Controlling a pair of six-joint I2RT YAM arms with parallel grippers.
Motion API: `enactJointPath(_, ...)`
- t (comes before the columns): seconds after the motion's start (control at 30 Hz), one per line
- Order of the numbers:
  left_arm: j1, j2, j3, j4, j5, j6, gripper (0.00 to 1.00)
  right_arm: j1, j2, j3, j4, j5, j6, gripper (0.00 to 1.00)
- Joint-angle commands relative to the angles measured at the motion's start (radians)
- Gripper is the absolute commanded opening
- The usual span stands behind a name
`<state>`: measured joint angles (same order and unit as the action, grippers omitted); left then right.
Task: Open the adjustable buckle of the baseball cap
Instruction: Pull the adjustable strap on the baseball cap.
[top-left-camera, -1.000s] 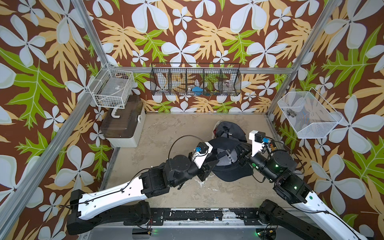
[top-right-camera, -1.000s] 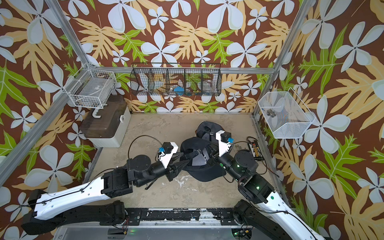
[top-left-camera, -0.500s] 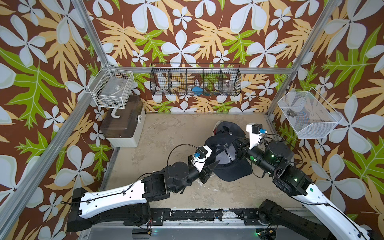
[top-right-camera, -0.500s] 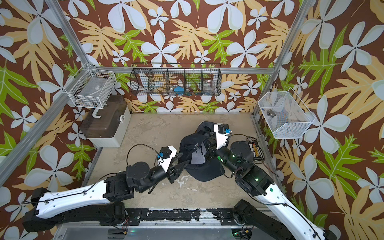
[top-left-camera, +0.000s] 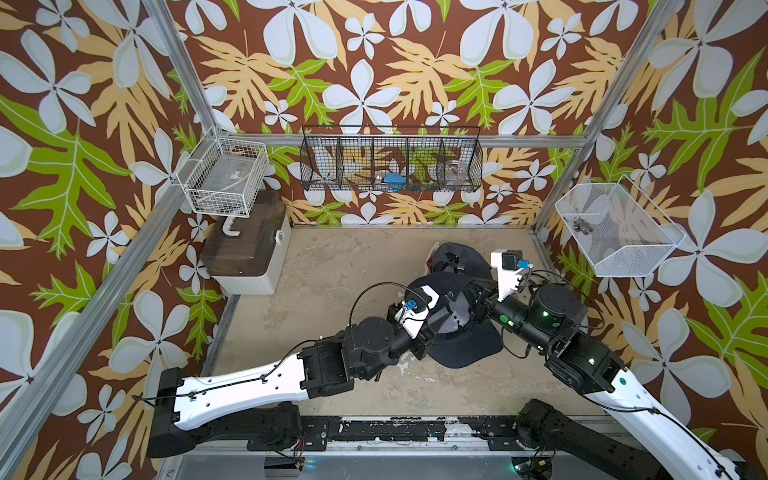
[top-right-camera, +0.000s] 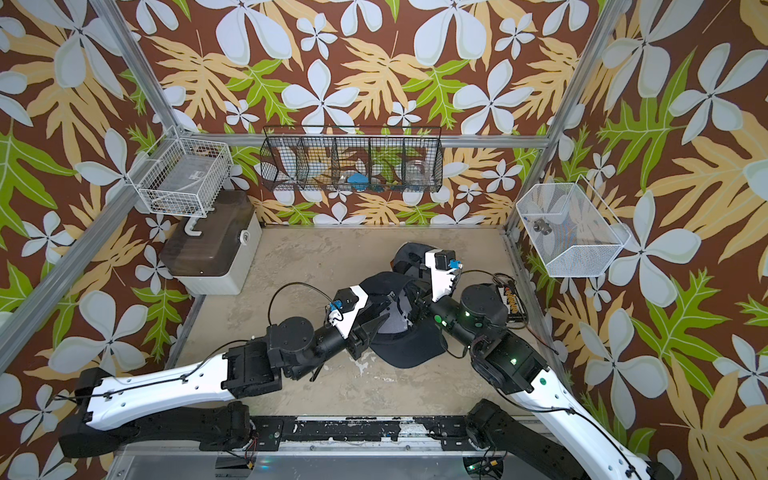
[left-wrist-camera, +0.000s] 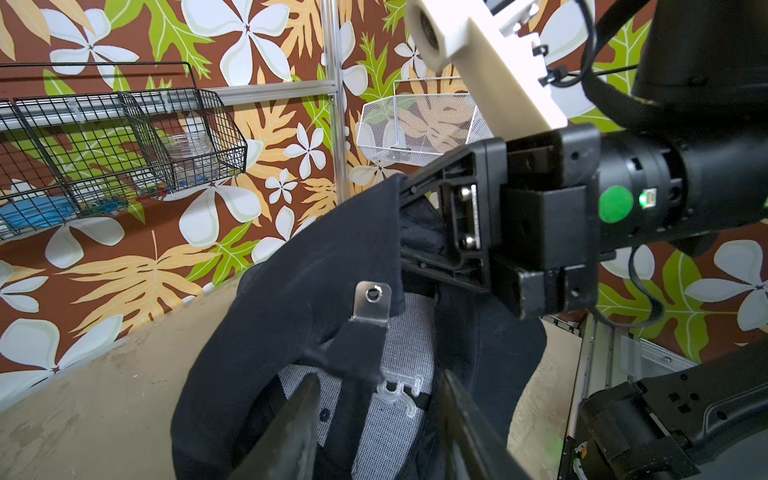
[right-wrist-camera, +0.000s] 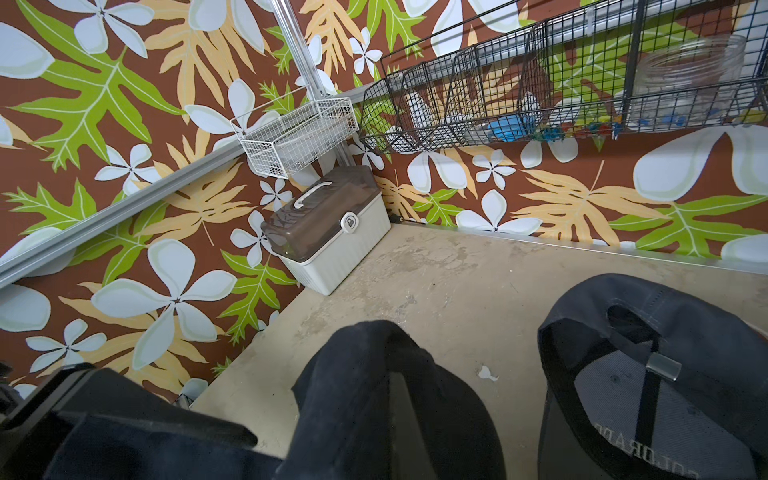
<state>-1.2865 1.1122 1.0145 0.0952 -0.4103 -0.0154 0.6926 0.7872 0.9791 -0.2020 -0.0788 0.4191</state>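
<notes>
A dark navy baseball cap (top-left-camera: 469, 349) hangs well above the floor, held by its rear edge. My right gripper (top-left-camera: 473, 299) is shut on that rear rim; in the right wrist view the cap's fabric (right-wrist-camera: 353, 374) drapes over the gripper (right-wrist-camera: 392, 390). In the left wrist view the silver buckle (left-wrist-camera: 372, 301) stands up on the dark strap (left-wrist-camera: 357, 399). My left gripper (left-wrist-camera: 378, 415) is open. The strap runs between its fingers (left-wrist-camera: 299, 415) without touching them. In a top view the left gripper (top-right-camera: 386, 316) reaches into the cap (top-right-camera: 409, 347).
A second dark cap (top-left-camera: 455, 255) lies just behind, its strap clasp (right-wrist-camera: 663, 368) showing. A lidded box (top-left-camera: 245, 253) sits back left under a white wire basket (top-left-camera: 224, 183). A black wire rack (top-left-camera: 390, 166) hangs on the back wall and a mesh basket (top-left-camera: 615, 228) on the right.
My right gripper has held the cap's rear rim almost still. The left arm shifted slightly and stays at the strap. Neither gripper opened or shut.
</notes>
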Motion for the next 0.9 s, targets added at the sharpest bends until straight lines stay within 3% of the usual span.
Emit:
enactJointPath(0.0,0.000,0.006,0.006,0.027,0.009,0.012,0.47,0.001,-0.005,0.002,0.044,-0.005,0.009,0.00)
enactJointPath(0.67,0.000,0.063,0.039,0.055,-0.004,0.035,0.44,0.001,-0.041,-0.024,0.051,-0.035,0.022,0.00)
enactJointPath(0.87,0.000,0.073,0.042,0.058,-0.004,0.040,0.36,0.001,-0.045,-0.026,0.053,-0.044,0.024,0.00)
